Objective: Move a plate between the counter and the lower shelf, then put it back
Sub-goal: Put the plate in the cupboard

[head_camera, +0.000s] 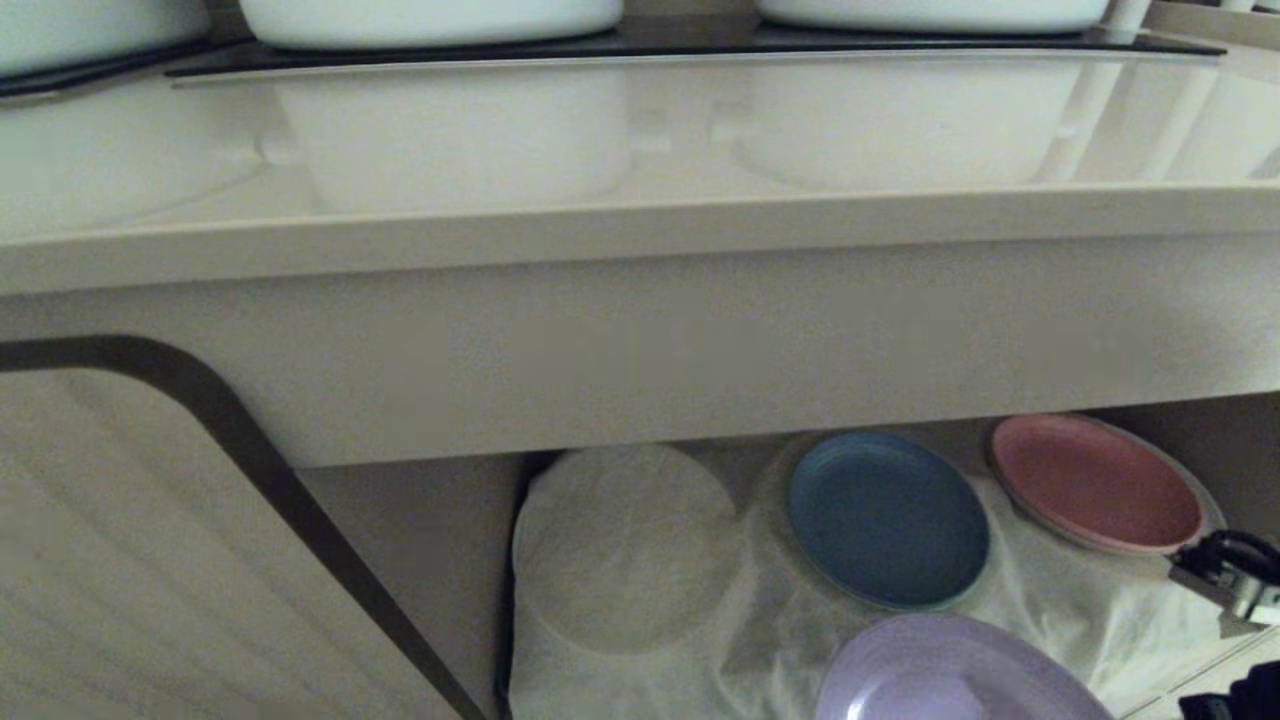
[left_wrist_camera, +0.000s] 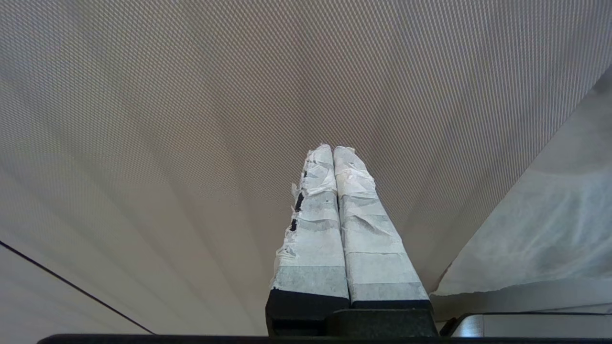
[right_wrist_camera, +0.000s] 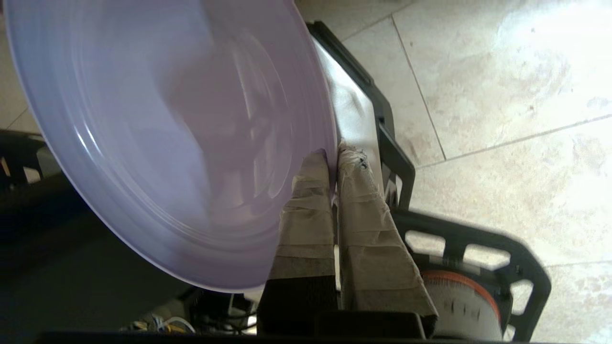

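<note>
The lilac plate (head_camera: pixel 950 670) hangs tilted at the bottom of the head view, in front of the lower shelf (head_camera: pixel 760 640) with its wrinkled white cloth. In the right wrist view my right gripper (right_wrist_camera: pixel 333 155) is shut on the plate's (right_wrist_camera: pixel 167 134) rim, one taped finger on each face. Part of my right arm (head_camera: pixel 1230 575) shows at the right edge of the head view. The glossy beige counter (head_camera: pixel 640 150) runs across above the shelf. My left gripper (left_wrist_camera: pixel 333 149) is parked and shut on nothing, facing a beige textured panel.
A blue plate (head_camera: pixel 885 518) and a pink plate (head_camera: pixel 1095 482) lie on the shelf cloth, beside a round cloth-covered mound (head_camera: pixel 625 545). White pots (head_camera: pixel 430 20) stand on the black hob. A cabinet door (head_camera: pixel 150 560) is at the left. My base frame (right_wrist_camera: pixel 478 248) and tiled floor (right_wrist_camera: pixel 502 71) are below.
</note>
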